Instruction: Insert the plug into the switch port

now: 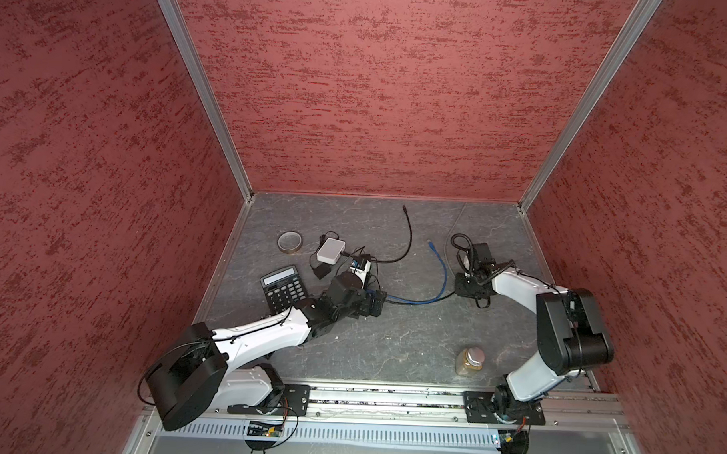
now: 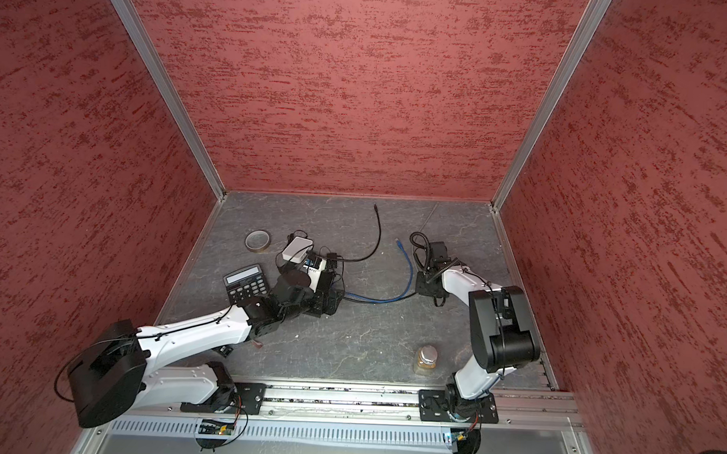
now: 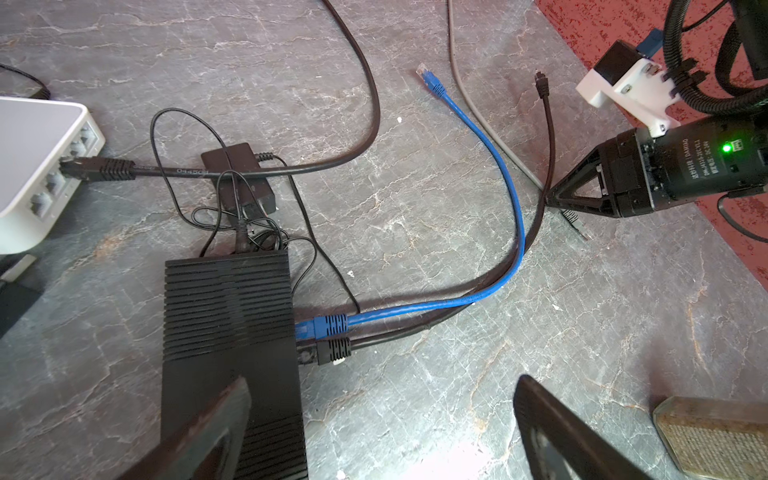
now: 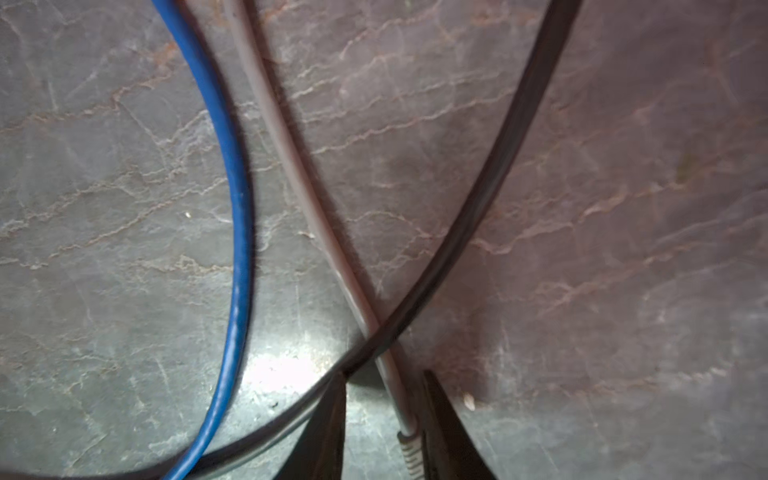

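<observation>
Right gripper (image 4: pixel 385 376) points down at the table (image 4: pixel 582 249), jaws a little apart astride the grey cable (image 4: pixel 299 166) just behind its plug (image 4: pixel 409 451), not clamped. A black cable (image 4: pixel 478 208) crosses the grey one near the tips; a blue cable (image 4: pixel 237 187) curves beside. Left gripper (image 3: pixel 382 384) hangs wide open, empty, one finger over the black switch (image 3: pixel 228 316), well apart from the plug
</observation>
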